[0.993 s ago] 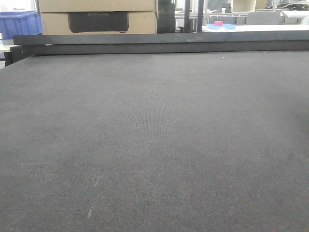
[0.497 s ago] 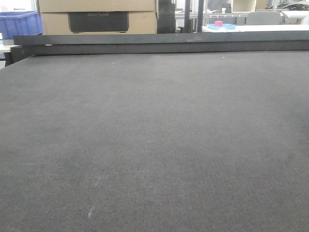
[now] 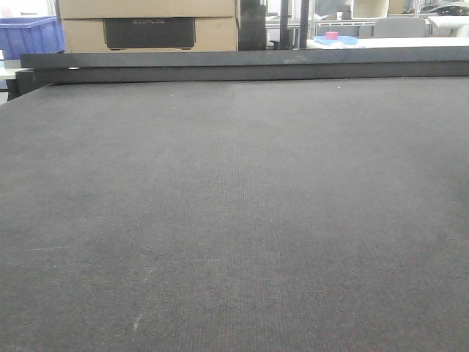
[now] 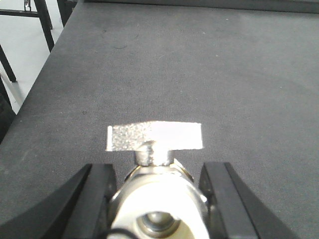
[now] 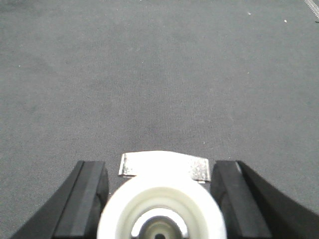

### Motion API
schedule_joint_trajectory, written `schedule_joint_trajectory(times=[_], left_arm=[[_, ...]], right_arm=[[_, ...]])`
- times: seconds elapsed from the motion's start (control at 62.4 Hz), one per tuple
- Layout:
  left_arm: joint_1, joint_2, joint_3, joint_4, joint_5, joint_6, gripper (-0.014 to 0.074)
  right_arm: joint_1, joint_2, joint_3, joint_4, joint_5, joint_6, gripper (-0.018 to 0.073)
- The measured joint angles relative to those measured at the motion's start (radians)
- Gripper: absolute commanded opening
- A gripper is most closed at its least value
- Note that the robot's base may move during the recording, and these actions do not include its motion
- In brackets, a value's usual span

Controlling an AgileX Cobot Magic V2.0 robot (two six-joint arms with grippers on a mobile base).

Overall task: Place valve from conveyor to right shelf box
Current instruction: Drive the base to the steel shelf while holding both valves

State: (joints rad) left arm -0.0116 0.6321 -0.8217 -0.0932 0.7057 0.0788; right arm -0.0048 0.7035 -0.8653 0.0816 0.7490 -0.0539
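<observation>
Pinching a white-bodied valve with a silver T-handle (image 4: 154, 144), your left gripper (image 4: 157, 174) hangs over the dark grey woven conveyor belt (image 3: 234, 220); your right gripper (image 5: 159, 172) pinches a second white valve (image 5: 162, 209). Nothing has shifted in the front view this past second, so the carry looks not yet begun.

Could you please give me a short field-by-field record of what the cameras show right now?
surface: conveyor, dark grey woven belt
far edge: black rail
left gripper: shut on left valve, white body, metal handle pointing forward
right gripper: shut on right valve, same kind
behind rail: cardboard box, blue bin
right shelf: not in view
</observation>
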Motion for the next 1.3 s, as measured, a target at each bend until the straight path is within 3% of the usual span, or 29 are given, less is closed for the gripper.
schedule_joint_trajectory(times=[1.298], left_arm=[[0.000,-0.002,0.002,0.000,0.000,0.000,-0.0111]], right_arm=[[0.000,0.000,0.000,0.004,-0.008,0.000,-0.0162]])
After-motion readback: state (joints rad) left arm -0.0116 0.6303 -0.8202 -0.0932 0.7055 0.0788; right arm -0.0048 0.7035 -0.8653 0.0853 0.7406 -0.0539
